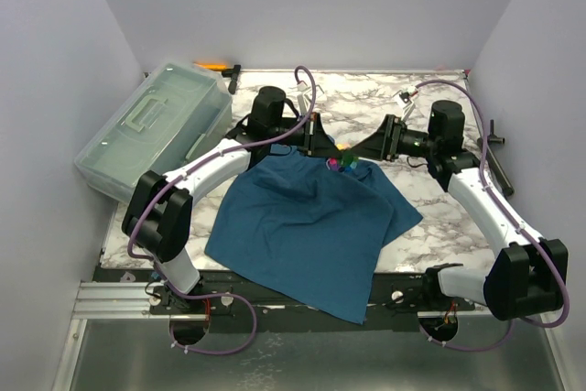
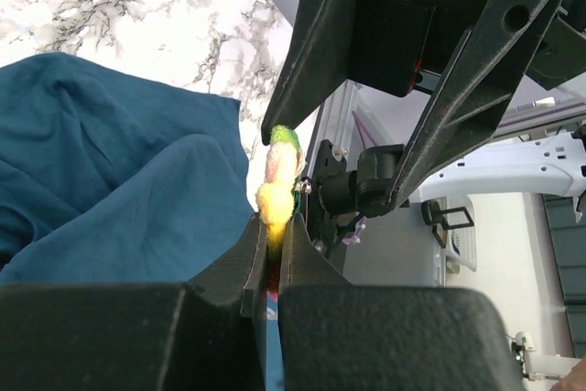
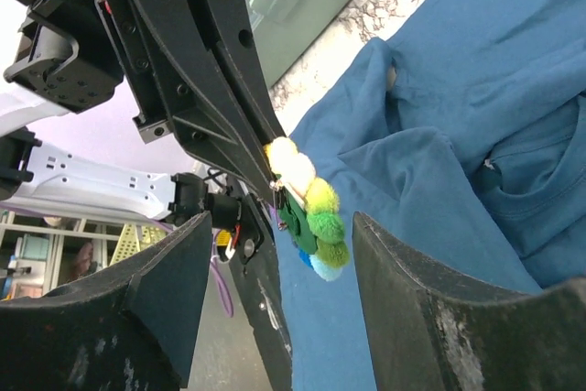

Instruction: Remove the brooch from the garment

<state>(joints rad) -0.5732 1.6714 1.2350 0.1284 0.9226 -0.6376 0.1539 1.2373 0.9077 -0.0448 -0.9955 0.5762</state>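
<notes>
The dark teal garment (image 1: pixel 302 226) lies spread on the marble table, its upper edge below the two grippers. The brooch (image 1: pixel 344 162), a small cluster of yellow, green and blue pompoms, is held in the air above the garment. My left gripper (image 2: pixel 273 226) is shut on the brooch (image 2: pixel 276 194). In the right wrist view the brooch (image 3: pixel 311 212) sits between the wide-apart fingers of my right gripper (image 3: pixel 284 226), which touch nothing. The brooch is no longer pinned to the cloth.
A translucent lidded plastic box (image 1: pixel 156 125) stands at the back left, with an orange-handled tool (image 1: pixel 212 65) behind it. A black tool (image 1: pixel 494 148) lies at the right edge. Bare marble table (image 1: pixel 439 217) shows to the right of the shirt.
</notes>
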